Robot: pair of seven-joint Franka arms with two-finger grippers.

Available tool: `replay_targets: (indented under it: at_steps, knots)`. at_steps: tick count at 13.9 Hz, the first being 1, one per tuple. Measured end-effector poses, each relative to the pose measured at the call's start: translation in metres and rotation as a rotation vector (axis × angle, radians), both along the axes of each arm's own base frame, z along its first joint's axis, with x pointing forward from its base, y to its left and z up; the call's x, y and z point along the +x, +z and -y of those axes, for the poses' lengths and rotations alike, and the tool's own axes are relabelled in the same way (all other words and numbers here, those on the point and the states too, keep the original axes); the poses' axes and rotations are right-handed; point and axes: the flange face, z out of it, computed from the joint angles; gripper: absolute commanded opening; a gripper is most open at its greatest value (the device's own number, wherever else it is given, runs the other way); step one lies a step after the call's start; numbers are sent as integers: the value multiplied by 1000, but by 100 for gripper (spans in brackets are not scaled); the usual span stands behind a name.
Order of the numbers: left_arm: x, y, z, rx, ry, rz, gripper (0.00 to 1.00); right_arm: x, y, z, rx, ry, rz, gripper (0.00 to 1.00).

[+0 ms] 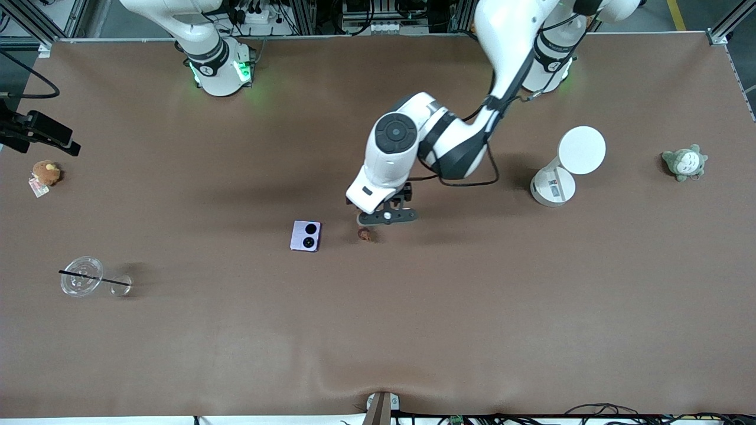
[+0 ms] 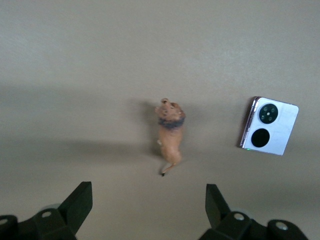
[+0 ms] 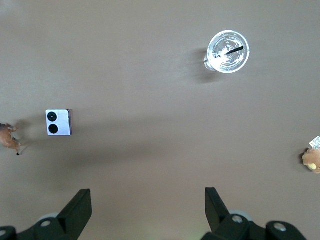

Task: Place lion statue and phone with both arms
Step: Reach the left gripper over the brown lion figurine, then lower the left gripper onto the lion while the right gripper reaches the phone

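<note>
Left tool (image 1: 387,216): fingers apart, empty, over lion statue (image 1: 364,234) on desk (image 1: 413,324) | phone (image 1: 306,235): beside statue, toward right arm's end | right tool (image 3: 145,212): fingers apart, waiting | no legible writing.

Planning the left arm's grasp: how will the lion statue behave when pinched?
The lion statue looks rigid and tiny, so probably light. Its narrow, rounded body may twist or slip between the left gripper's open fingers. Standing on its feet, it likely won't roll.

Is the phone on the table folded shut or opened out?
Folded shut. The phone lies flat on the table as a small square, its two black camera circles facing up, beside the lion statue.
</note>
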Motion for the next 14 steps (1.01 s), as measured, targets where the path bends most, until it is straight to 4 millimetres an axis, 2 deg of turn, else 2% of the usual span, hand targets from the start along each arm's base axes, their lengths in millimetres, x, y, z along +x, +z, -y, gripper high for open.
replay_targets:
  at_steps: [3,6,8,9,11,12,14]
  knots:
    - [-4,-34,15,-26,16,25,100,11,-18,-8,2,15,-25,100]
    - [-6,-47,16,-20,11,23,100,28,-51,-38,-2,66,-82,100]
    - [-9,-62,18,-8,4,15,100,34,-62,-40,-4,67,-95,100]
    - [-9,-73,19,-12,5,21,97,37,-66,-38,-5,64,-89,100]
    - [-8,-93,19,-17,8,28,83,47,-74,-36,-8,58,-66,100]
    - [-8,-99,19,-15,7,27,76,53,-80,-36,-10,58,-59,100]
    - [-8,-102,19,-12,5,27,71,64,-99,-42,-13,68,-61,100]
